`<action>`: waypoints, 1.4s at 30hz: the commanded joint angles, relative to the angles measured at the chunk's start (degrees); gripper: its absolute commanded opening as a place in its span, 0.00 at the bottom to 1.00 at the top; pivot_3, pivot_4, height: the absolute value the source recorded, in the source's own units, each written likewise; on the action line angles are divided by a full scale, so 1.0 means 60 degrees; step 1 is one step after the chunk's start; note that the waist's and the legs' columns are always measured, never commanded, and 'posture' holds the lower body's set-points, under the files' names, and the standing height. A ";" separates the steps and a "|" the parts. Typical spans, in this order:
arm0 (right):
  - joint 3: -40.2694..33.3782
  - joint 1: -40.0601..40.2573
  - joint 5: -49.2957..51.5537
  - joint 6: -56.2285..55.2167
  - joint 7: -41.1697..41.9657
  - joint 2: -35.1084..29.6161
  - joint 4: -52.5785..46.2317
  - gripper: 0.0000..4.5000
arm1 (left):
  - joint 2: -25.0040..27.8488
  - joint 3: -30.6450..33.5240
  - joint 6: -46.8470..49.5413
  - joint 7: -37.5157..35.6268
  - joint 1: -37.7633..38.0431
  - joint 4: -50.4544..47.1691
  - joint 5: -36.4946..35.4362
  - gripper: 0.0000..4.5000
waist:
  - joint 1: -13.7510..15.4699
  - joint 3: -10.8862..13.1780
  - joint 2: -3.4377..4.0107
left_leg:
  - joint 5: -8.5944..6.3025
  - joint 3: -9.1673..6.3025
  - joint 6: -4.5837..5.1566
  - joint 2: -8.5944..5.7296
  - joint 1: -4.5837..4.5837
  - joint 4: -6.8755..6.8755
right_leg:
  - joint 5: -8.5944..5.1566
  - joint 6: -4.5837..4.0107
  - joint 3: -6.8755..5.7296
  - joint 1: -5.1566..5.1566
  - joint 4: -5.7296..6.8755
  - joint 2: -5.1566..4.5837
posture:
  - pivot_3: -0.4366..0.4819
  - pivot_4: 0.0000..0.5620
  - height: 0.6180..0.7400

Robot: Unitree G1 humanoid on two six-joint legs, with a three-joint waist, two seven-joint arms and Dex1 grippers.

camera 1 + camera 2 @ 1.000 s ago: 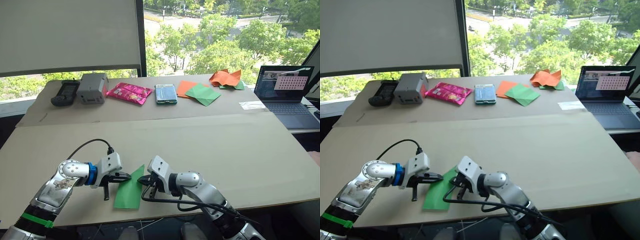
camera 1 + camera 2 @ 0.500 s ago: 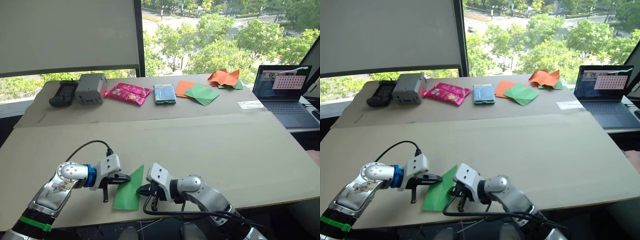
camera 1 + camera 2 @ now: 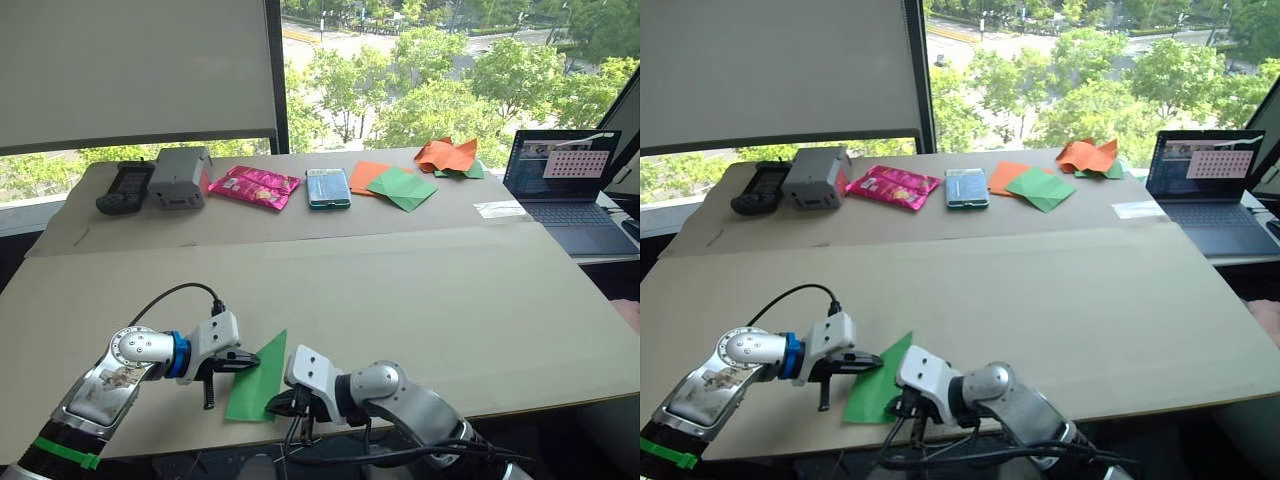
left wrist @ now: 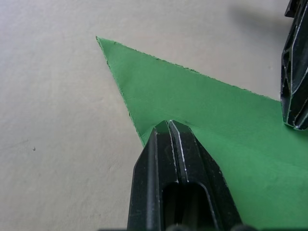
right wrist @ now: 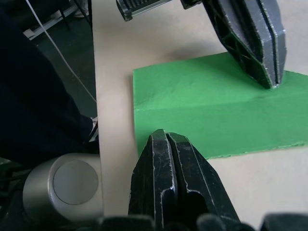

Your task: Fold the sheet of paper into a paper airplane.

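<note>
While lying flat at near table (image 3: 420, 290) edge, folded green paper (image 3: 258, 378) pinned both sides: left gripper (image 4: 168, 126) pressed together on pointed end, right gripper (image 5: 166, 137) pressed together on square end.

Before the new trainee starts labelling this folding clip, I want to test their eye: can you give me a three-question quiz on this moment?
1. True or false: the left end effector has its fingers shut and its tip on the paper airplane.
2. Which edge of the table is the folded green paper nearest: A) far, B) near, C) right?
3. Fill in: the right end effector touches the paper's ____ end, the one away from its point.

Key: 1. True. 2. B. 3. Blunt.
</note>
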 commanded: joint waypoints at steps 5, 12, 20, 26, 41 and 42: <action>0.0484 0.0051 0.0192 0.0691 0.0226 -0.0358 0.0046 0.00 | 0.0133 -0.0325 0.0307 -0.0080 0.0246 0.0269 0.0214 0.00 | 0.0003 0.0002 0.0001 | -0.0002 0.0000 -0.0003 0.0000 0.0001 0.0000 | 0.0000 0.0000 -0.0001 -0.0001 -0.0003 -0.0002 | 0.48 0.27 0.82; -0.1383 0.0046 0.0904 0.0005 0.0089 -0.0630 -0.1250 0.00 | 0.0073 -0.0243 0.0095 -0.0083 -0.0189 0.0652 0.0209 0.00 | 0.0065 0.0038 -0.0028 | -0.0004 0.0003 -0.0006 -0.0001 -0.0006 0.0002 | -0.0001 -0.0001 -0.0003 -0.0008 -0.0014 -0.0008 | 0.48 0.27 0.82; -0.3494 0.0382 0.2185 0.0468 -0.0567 -0.0768 -0.3630 0.00 | 0.0449 0.0588 -0.1005 -0.0815 -0.0721 0.0720 -0.0221 0.00 | 0.0053 0.0132 -0.0061 | -0.0004 0.0000 -0.0007 0.0000 -0.0016 -0.0009 | -0.0001 -0.0001 -0.0007 -0.0037 -0.0014 -0.0007 | 0.48 0.27 0.82; -0.3448 0.0739 0.1963 0.0378 -0.0781 -0.1557 -0.3549 0.00 | 0.0951 0.1020 -0.1775 -0.2261 -0.1777 0.1644 -0.0854 0.12 | 0.0120 0.0157 -0.0110 | -0.0003 0.0009 -0.0005 0.0000 -0.0087 -0.0007 | -0.0001 -0.0002 -0.0008 -0.0093 -0.0023 -0.0011 | 0.48 0.27 0.82; -0.3780 0.0486 0.1788 -0.0027 -0.1148 -0.1738 -0.2542 0.00 | -0.0458 -0.1079 -0.9961 -0.4624 -0.5306 0.6099 0.0872 0.87 | 0.0404 0.0147 -0.0106 | 0.0075 0.0014 0.0120 0.0000 -0.0170 0.0022 | 0.0003 -0.0005 0.0000 -0.0133 -0.0007 0.0009 | 0.48 0.27 0.82; -0.3792 0.0502 0.1788 -0.0009 -0.1183 -0.1744 -0.2561 0.00 | -0.0616 -0.1176 -1.0320 -0.4687 -0.5471 0.6264 0.0783 0.87 | 0.0412 0.0147 -0.0106 | 0.0080 0.0016 0.0129 0.0000 -0.0172 0.0023 | 0.0003 -0.0004 0.0001 -0.0129 -0.0006 0.0009 | 0.48 0.27 0.82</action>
